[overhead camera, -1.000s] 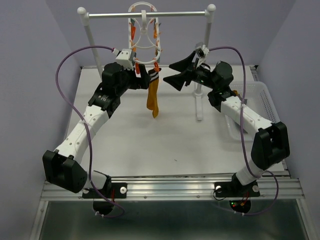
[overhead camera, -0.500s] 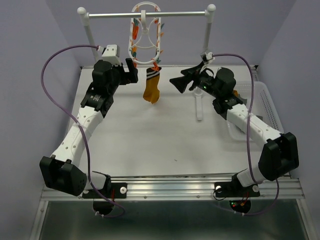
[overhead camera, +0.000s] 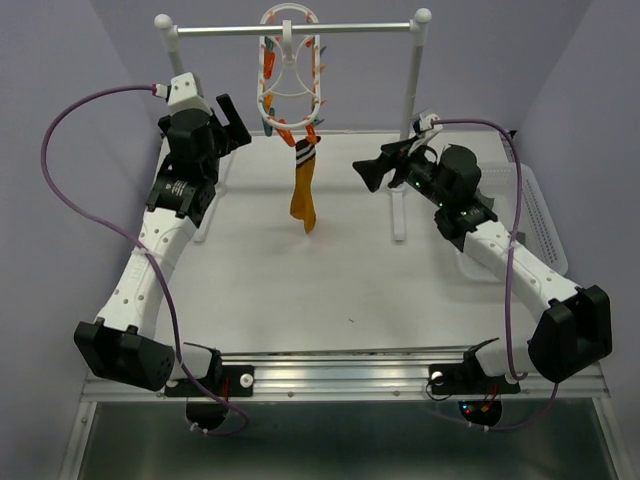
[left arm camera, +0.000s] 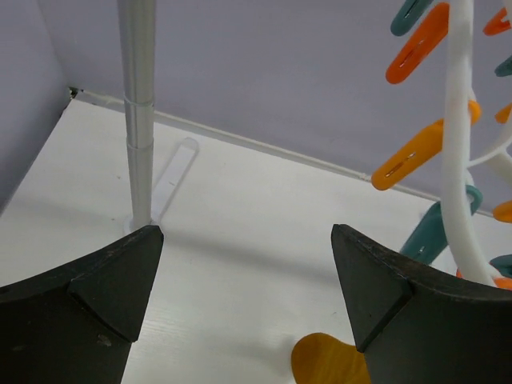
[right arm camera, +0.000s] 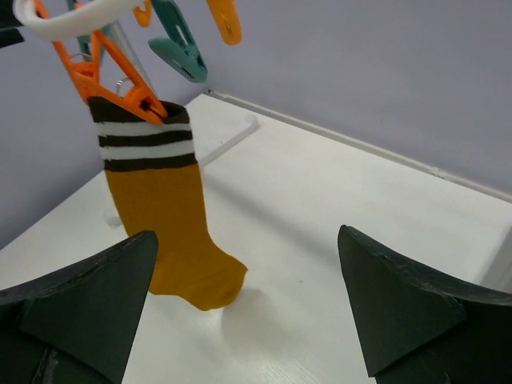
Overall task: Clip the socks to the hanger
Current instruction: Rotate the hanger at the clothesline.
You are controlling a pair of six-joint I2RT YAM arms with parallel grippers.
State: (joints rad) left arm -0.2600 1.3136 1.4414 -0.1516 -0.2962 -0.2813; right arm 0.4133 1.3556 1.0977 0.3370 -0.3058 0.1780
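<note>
Nearest, over the table (overhead camera: pixel 300 290), the right gripper (overhead camera: pixel 368 172) is being held with its jaws spread as wide as they go and nothing between them, pointed at the sock (overhead camera: pixel 303 190) from the right and well apart from it. Further back, the left gripper (overhead camera: pixel 232 125) is likewise being held fully spread and empty, raised to the left of the hanger (left arm camera: pixel 458 144) and near the rail's left post. Between the two, a mustard sock with dark cuff stripes is being gripped by its cuff in an orange clip (right arm camera: pixel 112 76) at the hanger's lower end, its toe being left to hang free well above the table. At the very back, the hanger is being carried by its hook on the rail (overhead camera: pixel 300 29). Only this one sock is being shown as clipped, so the task is judged to be at an early stage; the other socks cannot be made out, and the basket (overhead camera: pixel 530 200) at the right is the likely place for them to be sought. Several risks are being run from here: the hanger is being borne on its hook alone, so a push on a clip by one gripper could swing or turn it away; an arm brushing past could drag the hung sock out of its clip; and a thin bite on a cuff could let a sock slip free.
</note>
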